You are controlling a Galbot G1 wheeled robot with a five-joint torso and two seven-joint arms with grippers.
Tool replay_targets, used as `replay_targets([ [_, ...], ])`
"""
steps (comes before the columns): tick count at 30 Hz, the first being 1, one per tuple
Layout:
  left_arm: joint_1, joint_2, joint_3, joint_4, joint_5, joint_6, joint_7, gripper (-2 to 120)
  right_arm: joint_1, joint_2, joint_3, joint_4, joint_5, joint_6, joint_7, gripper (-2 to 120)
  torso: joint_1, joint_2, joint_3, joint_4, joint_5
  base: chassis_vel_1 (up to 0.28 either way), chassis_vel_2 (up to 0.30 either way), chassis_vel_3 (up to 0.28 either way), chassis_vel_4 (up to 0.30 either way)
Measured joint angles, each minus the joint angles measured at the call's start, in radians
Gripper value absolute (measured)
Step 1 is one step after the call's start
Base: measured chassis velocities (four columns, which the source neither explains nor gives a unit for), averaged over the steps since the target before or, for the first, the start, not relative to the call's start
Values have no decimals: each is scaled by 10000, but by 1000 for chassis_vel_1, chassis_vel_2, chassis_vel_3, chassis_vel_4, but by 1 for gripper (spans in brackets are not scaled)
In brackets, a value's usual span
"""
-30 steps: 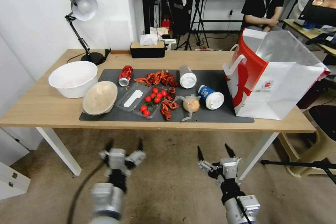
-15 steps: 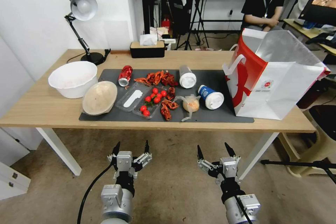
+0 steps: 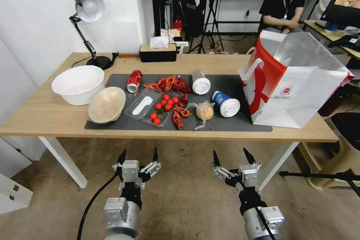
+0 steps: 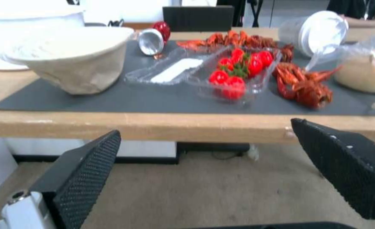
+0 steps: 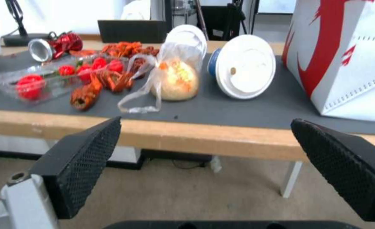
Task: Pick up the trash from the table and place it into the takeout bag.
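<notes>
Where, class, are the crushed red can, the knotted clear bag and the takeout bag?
crushed red can (image 3: 134,80): head view, on its red side.
knotted clear bag (image 5: 175,79): right wrist view, on the bulge holding the orange contents.
takeout bag (image 3: 300,97): head view, on its white front panel.

A: Item at the far left corner of the tabletop?

B: Desk lamp (image 3: 88,7), black articulated arm, round base, silver shade facing forward.

A: Next to it, along the far edge?

B: Black tissue box (image 3: 158,53), wooden lid, white tissue protruding. A large white bowl (image 3: 78,83) stands nearer, off the mat's left end.

A: Beyond the table?

B: Black tripod (image 3: 210,15) on the floor. Lower left, a white drawer unit (image 3: 13,195). Lower right, a second tripod leg (image 3: 318,175) lying horizontal.
</notes>
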Motion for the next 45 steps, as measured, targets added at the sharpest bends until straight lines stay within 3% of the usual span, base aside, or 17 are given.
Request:
replay_targets([
  [10,-170,163,-158,88,-77,-114,99,100,903,-681,358,285,1159,-419,-106,100,0,0,0,-1,0,0,0,0,0],
  [14,-150,166,-162,60,-77,-139,101,100,1798,-1222,322,-138,1499,-422,-155,100,0,0,0,1,2,0,0,0,0],
  [21,-75,175,-218,-13,-82,-154,85,100,3798,-2744,-4,-1374,2642,-313,-291,100,0,-1,1,1,1,0,0,0,0],
  [29,-119,145,-262,5,-92,-151,78,100,5444,-3516,-264,-2530,3748,-298,-261,100,0,-1,1,1,0,0,0,0,0],
  [31,-162,134,-289,17,-91,-142,77,100,6617,-3847,-357,-3519,4282,-653,12,100,1,-1,1,2,0,0,0,0,0],
  [45,-305,169,-221,177,-91,-126,79,100,7372,-3817,-480,-4181,4273,-2074,709,100,0,0,0,0,-1,0,0,0,0],
])
